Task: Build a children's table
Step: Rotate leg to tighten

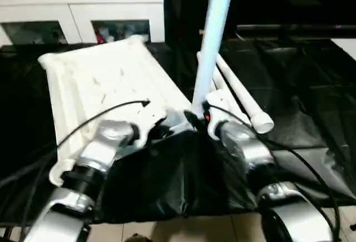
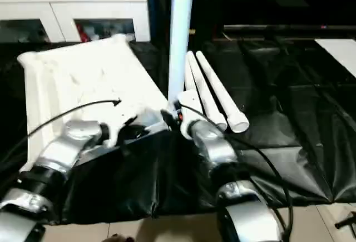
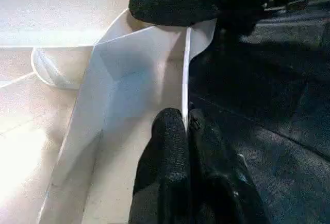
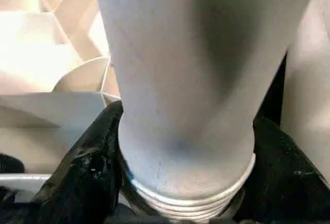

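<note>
Your right gripper [image 1: 196,118] clasped an upright leg [image 1: 213,36] at the upturned tabletop's [image 1: 105,78] near corner; your left gripper [image 3: 186,131] pinched its rim [image 3: 186,74]. Spare legs [image 2: 214,94] lay just beside.

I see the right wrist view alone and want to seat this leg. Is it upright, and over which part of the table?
Observer: The leg in the right gripper stands roughly upright at the upturned tabletop's near corner.
Operator: What steadies the tabletop?
Observer: The left gripper is shut on its rim wall.
Operator: Where are the others?
Observer: The spare legs lie on the black cloth beside the tabletop.
</note>
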